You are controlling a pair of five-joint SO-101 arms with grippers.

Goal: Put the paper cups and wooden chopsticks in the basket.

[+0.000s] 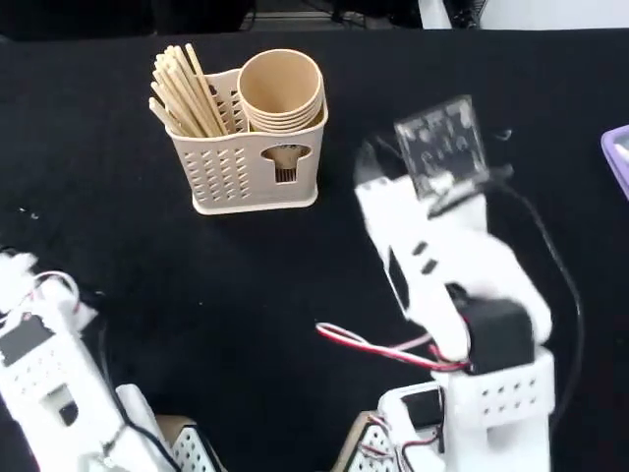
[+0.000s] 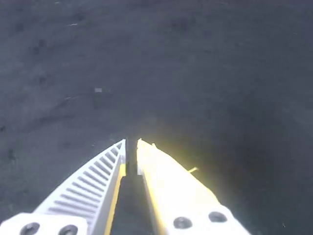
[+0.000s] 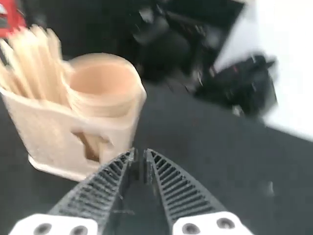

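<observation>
right arm pose: my right arm (image 1: 432, 256) is reached out and raised over the table. In the high view it stands to the right of the basket (image 1: 246, 167), near it but not touching.
right gripper: my right gripper (image 3: 139, 156) points toward the basket (image 3: 58, 137) from off its side. The jaws are pressed almost together with a thin slit between the tips and nothing in them.
left arm pose: my left arm (image 1: 39, 364) sits low at the near left of the table (image 1: 295, 295), well apart from the basket.
left gripper: my left gripper (image 2: 131, 147) is aimed down at bare black tabletop. The jaws are closed to a hairline gap and hold nothing.
paper cups: the paper cups (image 1: 282, 90) are a nested stack standing upright inside the basket, in the half toward my right arm. Their rims rise above the basket wall. My right wrist view shows them too (image 3: 100, 85), apart from the gripper tips.
wooden chopsticks: the wooden chopsticks (image 1: 184, 93) are a bundle inside the basket, in the half away from my right arm, beside the cups. They lean outward, tips fanned above the rim, and also show at (image 3: 34, 63).
basket: upright on the table, with a cut-out handle hole in the wall facing my arms.
other: a purple thing (image 1: 617, 157) is far right of the basket at the table edge; I can't tell what it is.
</observation>
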